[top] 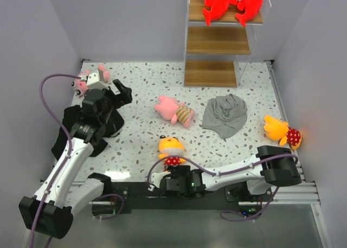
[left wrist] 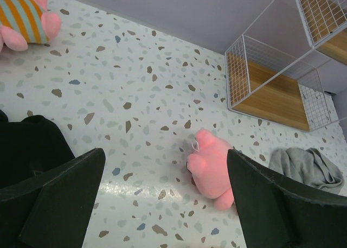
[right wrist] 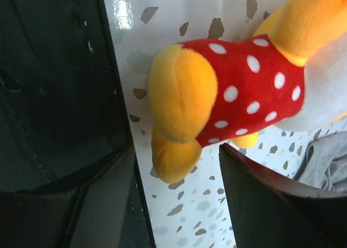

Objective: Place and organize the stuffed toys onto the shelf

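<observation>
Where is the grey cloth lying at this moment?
In the top view the grey cloth lies right of centre on the table, in front of the shelf, between the central pink toy and the yellow toy at the right edge.

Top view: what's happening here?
Two red-and-white toys already lie on the shelf's top board. The other four are on the table. The right pincer is open, a yellow toy partly between its fingers, not clamped. The left pincer is open and empty, facing a pink toy mid-table.
</observation>
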Controlling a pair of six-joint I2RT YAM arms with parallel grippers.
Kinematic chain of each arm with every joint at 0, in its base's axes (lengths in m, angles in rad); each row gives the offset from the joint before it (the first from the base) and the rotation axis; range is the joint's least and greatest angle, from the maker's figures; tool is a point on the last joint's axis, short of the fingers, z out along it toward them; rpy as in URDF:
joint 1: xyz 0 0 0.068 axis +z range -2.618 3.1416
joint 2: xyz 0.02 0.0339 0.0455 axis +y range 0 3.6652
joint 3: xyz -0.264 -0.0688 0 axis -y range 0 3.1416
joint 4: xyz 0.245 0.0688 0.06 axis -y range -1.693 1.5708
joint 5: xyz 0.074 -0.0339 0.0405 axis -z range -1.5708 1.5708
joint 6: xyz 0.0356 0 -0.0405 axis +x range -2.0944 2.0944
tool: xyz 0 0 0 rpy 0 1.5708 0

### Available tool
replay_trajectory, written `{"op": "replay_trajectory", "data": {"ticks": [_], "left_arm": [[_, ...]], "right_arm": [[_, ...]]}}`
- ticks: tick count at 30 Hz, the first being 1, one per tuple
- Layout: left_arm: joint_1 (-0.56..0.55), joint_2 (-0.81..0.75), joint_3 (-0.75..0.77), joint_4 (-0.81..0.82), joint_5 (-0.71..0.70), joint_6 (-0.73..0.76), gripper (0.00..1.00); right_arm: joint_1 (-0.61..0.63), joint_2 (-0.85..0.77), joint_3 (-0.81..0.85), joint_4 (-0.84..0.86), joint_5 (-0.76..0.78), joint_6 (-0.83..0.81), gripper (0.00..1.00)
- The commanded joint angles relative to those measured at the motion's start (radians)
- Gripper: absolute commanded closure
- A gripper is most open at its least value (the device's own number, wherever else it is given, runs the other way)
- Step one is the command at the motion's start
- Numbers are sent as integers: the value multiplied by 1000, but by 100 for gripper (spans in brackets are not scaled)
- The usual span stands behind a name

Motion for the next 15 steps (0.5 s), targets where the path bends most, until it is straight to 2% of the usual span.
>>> {"op": "replay_trajectory", "data": {"ticks": [1, 8, 11, 12, 14, 15], "left_arm": [[3, -21, -7, 51, -20, 12, 1], [3, -25, -7, 51, -17, 11, 1], [3, -28, -7, 54, -18, 11, 1], [3, -27, -8, 54, -18, 11, 1], [3, -28, -7, 55, -18, 11, 1], [3, -28, -8, 52, -20, 11, 1]], "right_arm": [[-6, -62, 35, -53, 66, 131, 30], [-15, -168, 131, -101, 44, 498, 30], [-15, -203, 125, -110, 109, 720, 35], [-15, -222, 117, -104, 138, 850, 37], [-16, -229, 94, -107, 178, 999, 39], [-18, -232, 89, -118, 193, 1142, 40]]}}
